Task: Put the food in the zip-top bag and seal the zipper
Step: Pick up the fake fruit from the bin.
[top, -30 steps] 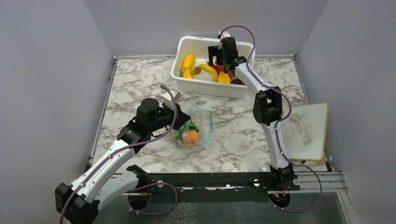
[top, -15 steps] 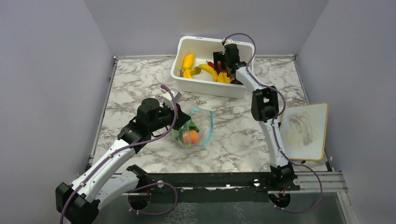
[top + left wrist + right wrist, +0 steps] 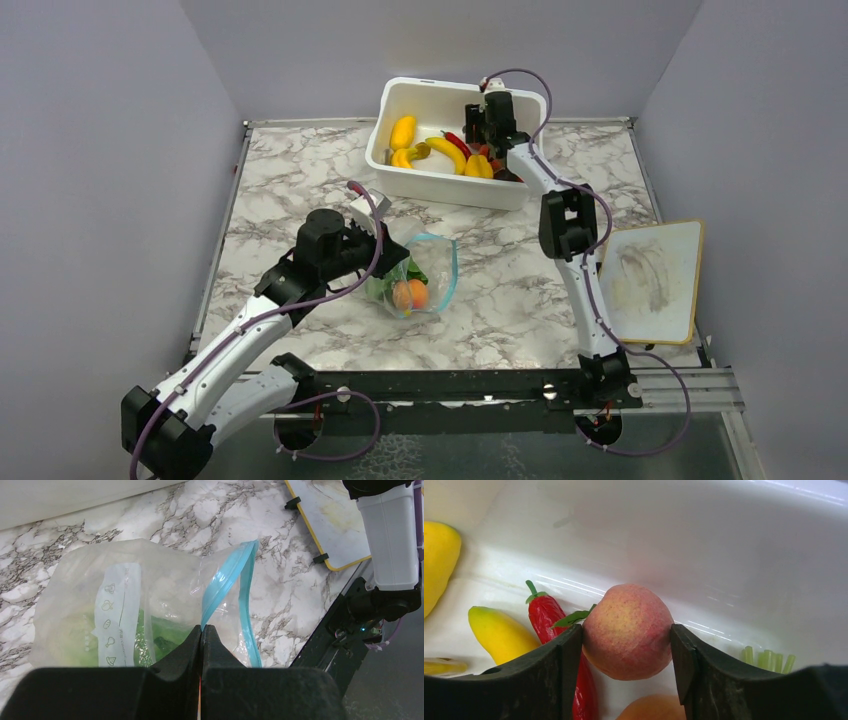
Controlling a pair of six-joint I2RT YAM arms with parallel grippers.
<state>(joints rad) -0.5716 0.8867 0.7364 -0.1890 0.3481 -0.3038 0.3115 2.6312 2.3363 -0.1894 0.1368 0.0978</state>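
The clear zip-top bag [image 3: 420, 272] lies on the marble table, mouth held open, with green lettuce [image 3: 160, 635] and two peaches [image 3: 410, 293] inside. Its light-blue zipper [image 3: 226, 582] curves round the mouth. My left gripper [image 3: 201, 628] is shut on the near edge of the bag at the zipper; it also shows in the top view [image 3: 385, 255]. My right gripper [image 3: 626, 640] is down in the white tub [image 3: 400, 100], and its jaws are pressed on both sides of a pink-orange peach [image 3: 626, 630].
The tub also holds a red chili [image 3: 544, 615], yellow fruits [image 3: 499, 632], another orange peach [image 3: 654, 711] and green stalks [image 3: 766, 657]. The tub's far wall [image 3: 674, 530] is close behind the peach. A yellow-framed whiteboard [image 3: 655, 280] lies at the right table edge.
My right gripper has moved right and down into the tub, among the food. The left arm and bag have barely shifted.
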